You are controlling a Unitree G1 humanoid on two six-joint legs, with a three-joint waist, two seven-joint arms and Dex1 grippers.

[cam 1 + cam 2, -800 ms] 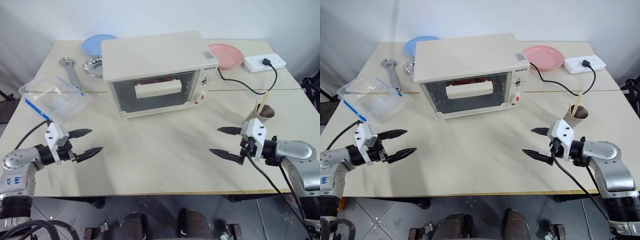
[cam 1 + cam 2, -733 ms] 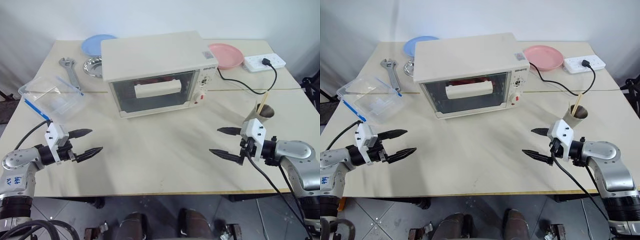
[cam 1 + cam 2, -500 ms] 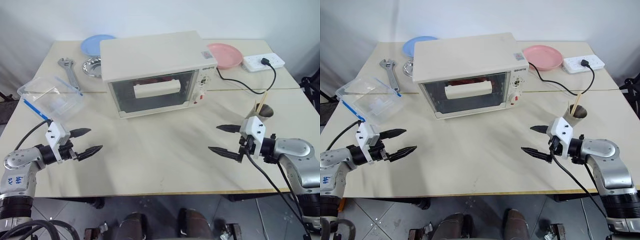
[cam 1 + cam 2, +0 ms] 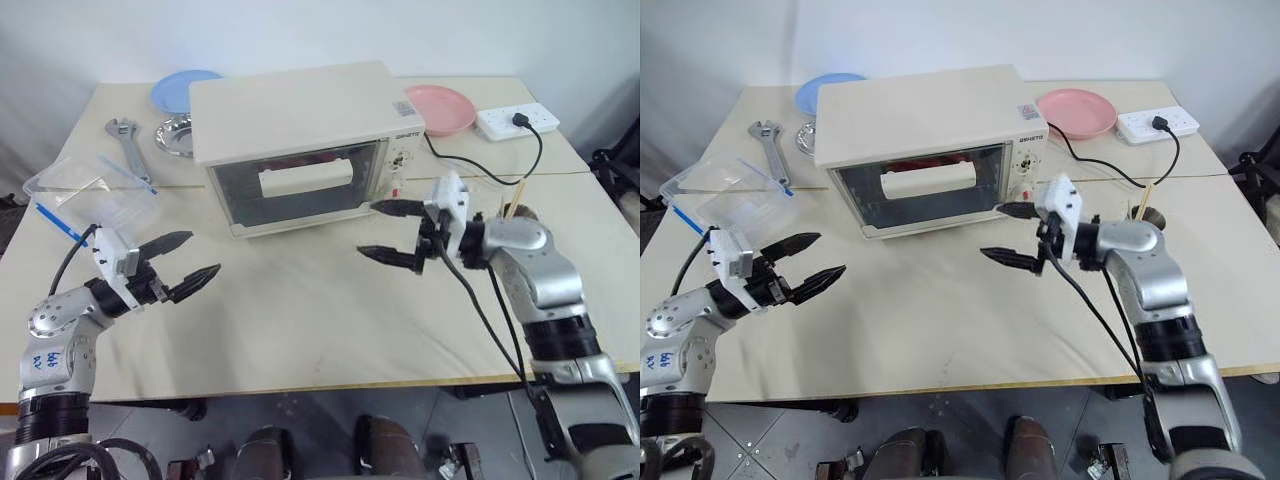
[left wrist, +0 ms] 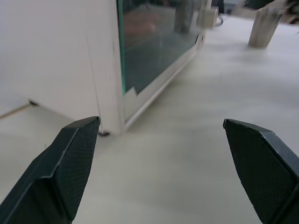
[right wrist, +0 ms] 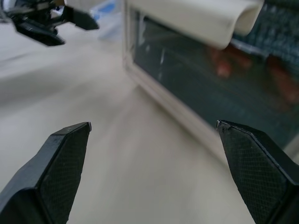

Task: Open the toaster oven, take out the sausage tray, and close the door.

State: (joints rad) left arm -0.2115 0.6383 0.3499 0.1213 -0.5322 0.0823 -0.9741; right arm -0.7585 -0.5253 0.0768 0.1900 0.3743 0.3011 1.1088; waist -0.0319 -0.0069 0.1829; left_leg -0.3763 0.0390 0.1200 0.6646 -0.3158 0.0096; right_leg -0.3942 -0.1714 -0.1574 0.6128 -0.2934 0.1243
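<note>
**Clerk:** Centre of the table (image 4: 300,330), toward its far side: item one, toaster oven (image 4: 300,115), cream-white, boxy, glass front facing the robot. Likely heavy and rigid enough to stay put under a gentle pull, though a hard tug could drag it.

**Checker:** Door?

**Clerk:** Item two, door (image 4: 300,190), shut. Clear glass panel, so breakable; no pinching on the pane. Take hold at the handle (image 4: 305,180), a cream-white bar across the middle, stiff, probably smooth and a bit slippery.

**Checker:** Tray?

**Clerk:** Item three, sausage tray (image 6: 261,65), inside the oven behind the glass; red sausages show dimly through it in the right wrist view. I judge it thin metal, light, rigid, slick, possibly hot. Best gripped by the front rim and kept level so the sausages don't roll.

**Checker:** Claws?

**Clerk:** Right gripper (image 4: 390,230): spread wide, empty, close in front of the oven's knob end, just short of the door. Left gripper (image 4: 180,270): spread wide, empty, well apart from the oven, near the table's left front.

**Checker:** Markings?

**Clerk:** Small dark brand lettering at the front's upper right corner, too small to read. A sticker on the top panel and blue handwriting on the left arm, both illegible.
</note>
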